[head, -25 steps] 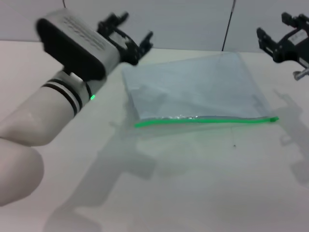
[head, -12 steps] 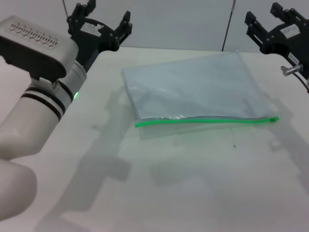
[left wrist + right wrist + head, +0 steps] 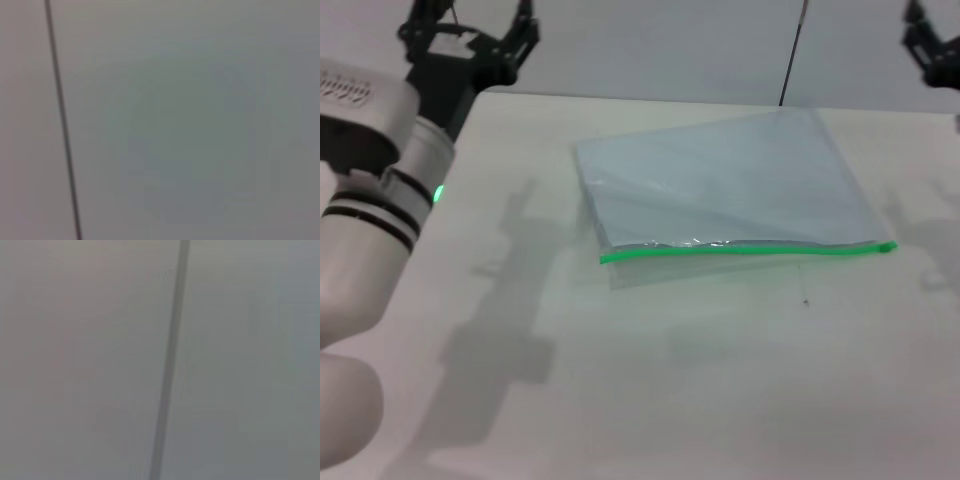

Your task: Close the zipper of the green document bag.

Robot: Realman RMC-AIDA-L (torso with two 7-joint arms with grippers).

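Flat translucent grey-blue plastic document bag [image 3: 730, 185]: probably light, floppy, slippery; best pinched at green zipper strip [image 3: 745, 250]; left end effector [image 3: 470, 35] spread.

A plain grey wall [image 3: 75, 360] fills the right wrist view, crossed by one dark, slightly slanted seam [image 3: 170, 365].

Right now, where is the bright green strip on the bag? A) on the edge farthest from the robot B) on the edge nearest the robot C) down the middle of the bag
B: the zipper runs along the near edge of the green document bag, which lies flat on the table.
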